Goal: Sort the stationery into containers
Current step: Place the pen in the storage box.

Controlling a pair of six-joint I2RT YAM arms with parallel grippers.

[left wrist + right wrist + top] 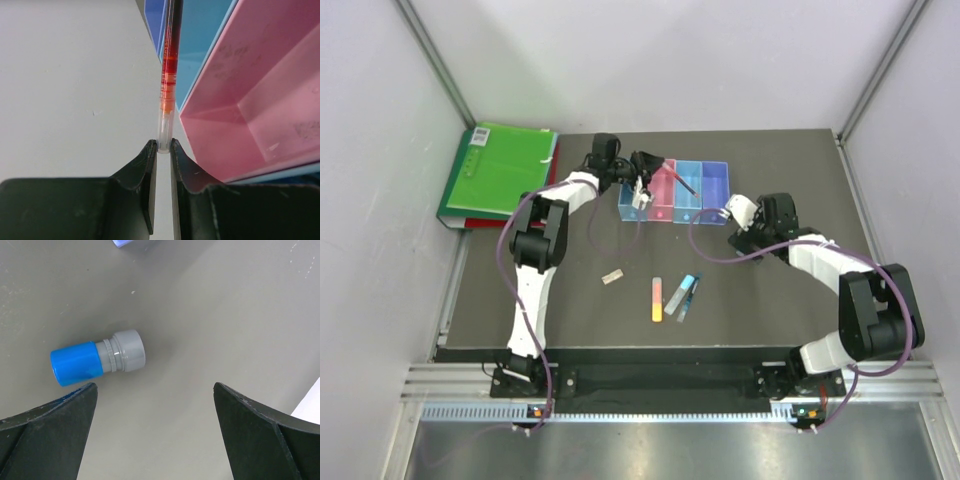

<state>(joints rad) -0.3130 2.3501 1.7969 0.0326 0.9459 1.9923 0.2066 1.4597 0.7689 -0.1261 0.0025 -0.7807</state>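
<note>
Risk: the thin red pen (168, 75), pinched only at its clear end by the closed left gripper (163, 145), could pivot and miss the translucent light blue bin (200, 45) at whose rim it is held. The right gripper (154, 387) is spread wide and empty above the tiny blue-capped grey piece (97, 361), which lies off-centre on the table and could be knocked aside.

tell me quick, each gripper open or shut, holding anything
Left gripper: closed on the thin red pen.
Right gripper: open, holding nothing; the blue-capped piece lies loose on the table ahead of it.
</note>
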